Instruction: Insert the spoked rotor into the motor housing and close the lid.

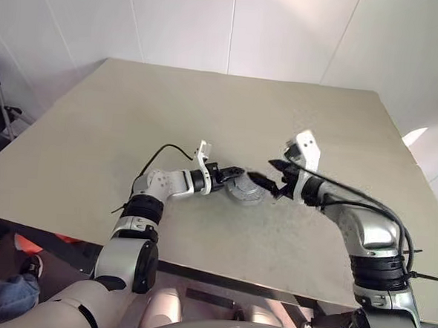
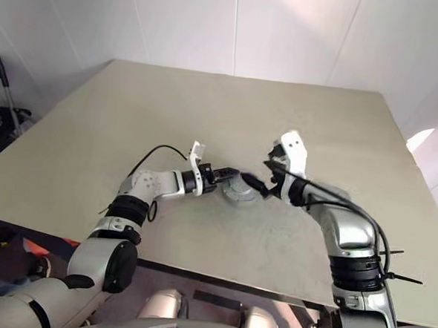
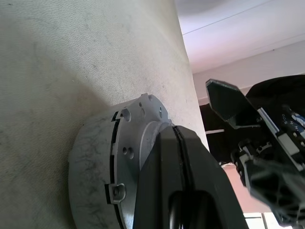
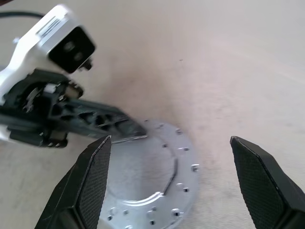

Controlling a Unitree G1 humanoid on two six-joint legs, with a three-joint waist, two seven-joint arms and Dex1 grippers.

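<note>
The shiny silver-grey round metal lid (image 4: 151, 179) lies flat on the motor housing on the pale counter (image 1: 207, 119), under my spread right claw (image 4: 174, 179); my left claw (image 1: 233, 174), pressed together, rests on its rim and is nearer

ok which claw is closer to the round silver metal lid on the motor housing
Left. The left claw, shut, rests against the round silver metal lid. The right claw hangs open just beside and above it, not touching.
</note>
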